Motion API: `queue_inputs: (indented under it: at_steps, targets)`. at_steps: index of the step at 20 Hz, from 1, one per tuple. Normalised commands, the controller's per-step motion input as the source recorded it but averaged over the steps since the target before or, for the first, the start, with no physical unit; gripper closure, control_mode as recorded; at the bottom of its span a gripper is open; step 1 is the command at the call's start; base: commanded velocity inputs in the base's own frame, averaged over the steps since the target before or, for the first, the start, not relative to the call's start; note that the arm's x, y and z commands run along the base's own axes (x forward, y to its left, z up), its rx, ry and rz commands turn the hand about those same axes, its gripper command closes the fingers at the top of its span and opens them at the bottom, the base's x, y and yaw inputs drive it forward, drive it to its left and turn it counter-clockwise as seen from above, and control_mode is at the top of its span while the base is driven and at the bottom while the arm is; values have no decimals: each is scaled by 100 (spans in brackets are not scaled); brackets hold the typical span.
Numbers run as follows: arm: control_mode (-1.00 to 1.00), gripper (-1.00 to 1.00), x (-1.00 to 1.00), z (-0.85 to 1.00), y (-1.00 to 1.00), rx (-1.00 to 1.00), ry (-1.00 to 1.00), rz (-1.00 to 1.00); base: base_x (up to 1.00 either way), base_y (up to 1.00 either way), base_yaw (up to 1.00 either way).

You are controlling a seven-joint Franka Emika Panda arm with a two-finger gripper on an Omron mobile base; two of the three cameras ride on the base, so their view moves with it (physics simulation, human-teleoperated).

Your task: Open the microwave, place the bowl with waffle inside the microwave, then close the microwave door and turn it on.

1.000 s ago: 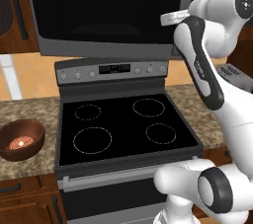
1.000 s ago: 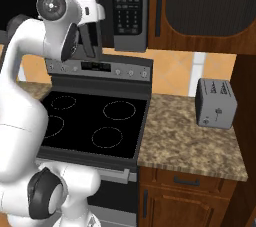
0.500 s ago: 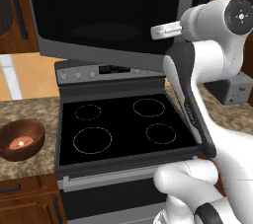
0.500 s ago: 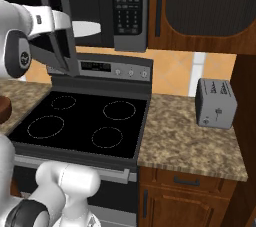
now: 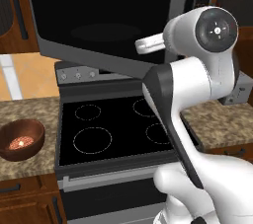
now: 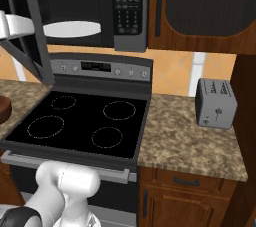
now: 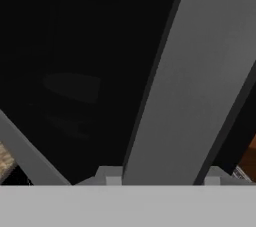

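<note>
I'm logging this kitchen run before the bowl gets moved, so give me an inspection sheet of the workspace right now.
Surface: speckled stone counter either side of a black stove.
Job's things: microwave above the stove, turntable showing; microwave door swung open; bowl on the left counter, waffle inside.
Clutter: grey toaster on the right counter.
Grippers: gripper straddles the door's steel frame edge; grip cannot be told.
Cables: nothing seen.
Surroundings: wooden cabinets, orange backsplash.
</note>
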Motion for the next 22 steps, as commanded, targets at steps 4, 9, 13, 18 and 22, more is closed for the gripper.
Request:
queue_inputs:
  at_steps: [4,9,13,18,22]
  targets:
    - [-100,100,-5,-24,100,-15,0,-6,0,0,0]
    - [-100,100,0,-28,100,-18,0,-8,0,0,0]
    - [-100,100,0,-37,100,-16,0,-8,0,0,0]
    - [-100,100,21,-44,100,-11,9,-9,0,0,0]
    - [-100,100,16,-66,100,-3,0,-4,0,0,0]
